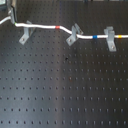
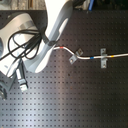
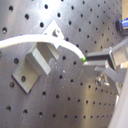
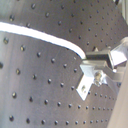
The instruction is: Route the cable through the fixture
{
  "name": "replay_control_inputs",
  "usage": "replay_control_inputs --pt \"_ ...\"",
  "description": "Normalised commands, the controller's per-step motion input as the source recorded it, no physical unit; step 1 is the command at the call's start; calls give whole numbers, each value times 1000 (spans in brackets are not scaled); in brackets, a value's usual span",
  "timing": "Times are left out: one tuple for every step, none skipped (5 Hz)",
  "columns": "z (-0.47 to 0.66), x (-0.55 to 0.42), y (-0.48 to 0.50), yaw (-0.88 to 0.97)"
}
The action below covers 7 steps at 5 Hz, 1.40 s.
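Everywhere black perforated breadboard (image 1: 65, 95)

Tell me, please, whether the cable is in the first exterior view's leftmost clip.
In, apparently: there the cable runs straight across the clip at its top.

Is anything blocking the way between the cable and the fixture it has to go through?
Nothing visible does. In the first exterior view the cable lies across the hooked top of the fixture, with nothing between them. Whether it is seated in the hook cannot be told.
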Motion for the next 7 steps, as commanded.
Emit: replay_control_inputs --pt "2 -75 -113 531" --pt "-18 -54 -136 0" --pt "3 -182 -290 -91" --pt "-33 -183 -363 -126" --pt "-21 -92 -201 -46" --pt "-30 52 -200 -69" --pt "-46 322 -236 0"
